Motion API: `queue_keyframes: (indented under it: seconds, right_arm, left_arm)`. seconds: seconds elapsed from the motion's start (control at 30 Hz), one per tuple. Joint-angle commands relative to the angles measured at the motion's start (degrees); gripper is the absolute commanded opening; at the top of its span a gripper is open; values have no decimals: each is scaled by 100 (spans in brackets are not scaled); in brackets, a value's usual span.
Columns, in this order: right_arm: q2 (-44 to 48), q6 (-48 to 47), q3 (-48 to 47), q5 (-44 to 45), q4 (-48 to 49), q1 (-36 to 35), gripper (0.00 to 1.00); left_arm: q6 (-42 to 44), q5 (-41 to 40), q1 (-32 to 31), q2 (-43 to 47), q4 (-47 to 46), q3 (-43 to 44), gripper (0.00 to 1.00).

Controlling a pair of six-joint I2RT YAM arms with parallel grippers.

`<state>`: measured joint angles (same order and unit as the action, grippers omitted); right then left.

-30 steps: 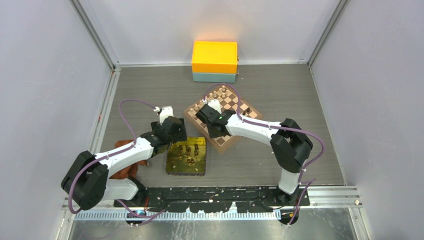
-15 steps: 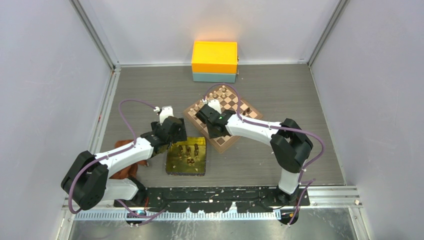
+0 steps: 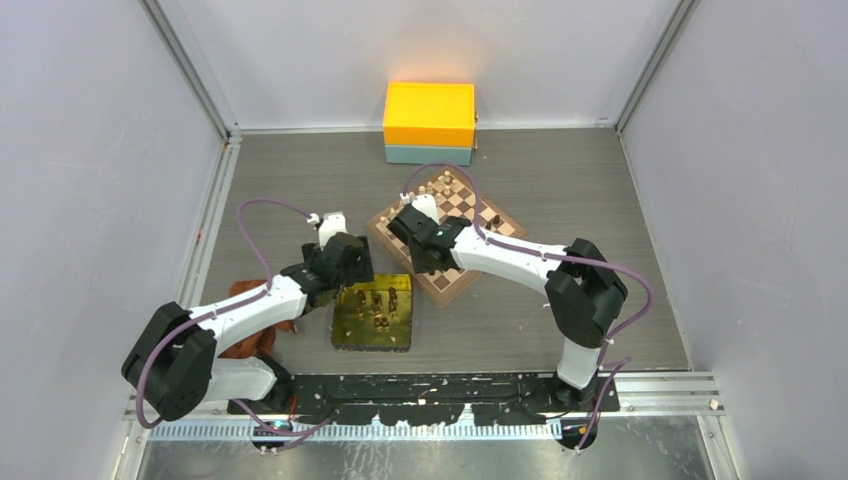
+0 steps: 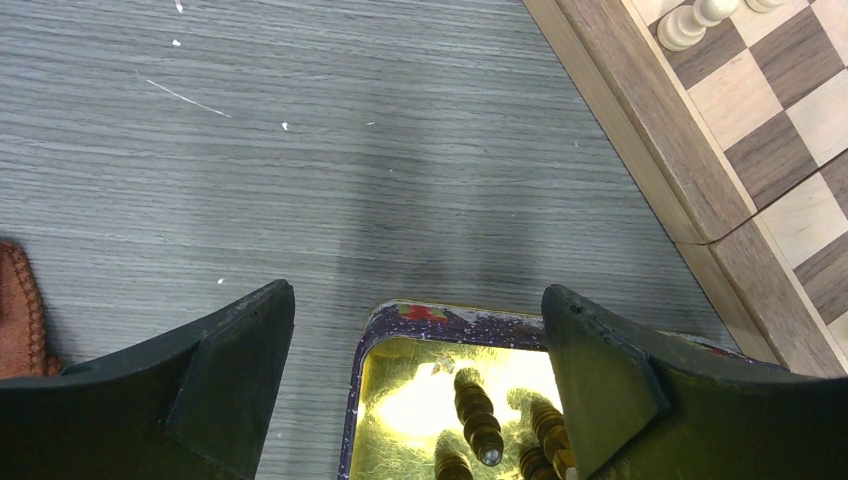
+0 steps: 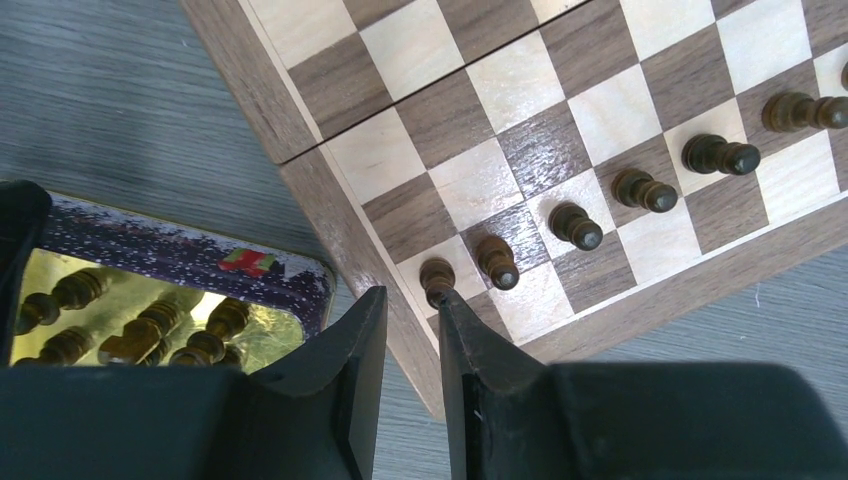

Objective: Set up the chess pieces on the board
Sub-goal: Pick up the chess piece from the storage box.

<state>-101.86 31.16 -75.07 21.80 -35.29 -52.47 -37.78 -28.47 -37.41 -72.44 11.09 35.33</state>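
The board (image 5: pixel 520 100) lies tilted under my right gripper (image 5: pixel 411 295). A row of several dark chess pieces (image 5: pixel 577 226) stands along its near edge. The end pawn (image 5: pixel 437 275) stands just beyond my right fingertip, outside the gap. The jaws are open a little, with nothing between them. More dark chess pieces (image 4: pixel 478 415) lie in the gold tray (image 4: pixel 450 320). My left gripper (image 4: pixel 417 295) hangs wide open over the tray's far edge and holds nothing. From above, the board (image 3: pixel 460 205) sits right of the tray (image 3: pixel 372 340).
Pale chessmen (image 4: pixel 690 20) stand at the board's far side. An orange box on a teal base (image 3: pixel 429 115) sits against the back wall. A brown leather item (image 3: pixel 245 295) lies left of the tray. Grey walls close in on both sides.
My right jaws have opened a little and stand off the end pawn, and the wrist has shifted slightly left. The left arm has not moved.
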Motion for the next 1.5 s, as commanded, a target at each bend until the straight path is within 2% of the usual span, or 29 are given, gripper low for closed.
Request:
queue_keyframes:
  seconds: [0.0, 0.3, 0.87, 1.17, 1.47]
  right_arm:
    - [334, -53, -340, 138, -14, -64, 32]
    - [357, -127, -549, 183, -103, -162, 32]
    - [54, -286, -1098, 30, -197, -695, 31]
    - [-340, -376, -1524, -369, -128, -895, 31]
    - [-846, -374, -1823, -722, 48, -1100, 33]
  left_arm:
    - [-89, -198, -27, 242, -113, 54, 94]
    - [-161, -322, -17, 702, 23, 0, 94]
    - [-962, -816, -16, 2278, 316, -643, 94]
    - [-1086, -1581, -23, 2870, 688, -555, 94]
    - [-1698, -2405, -22, 3643, 1472, -622, 95]
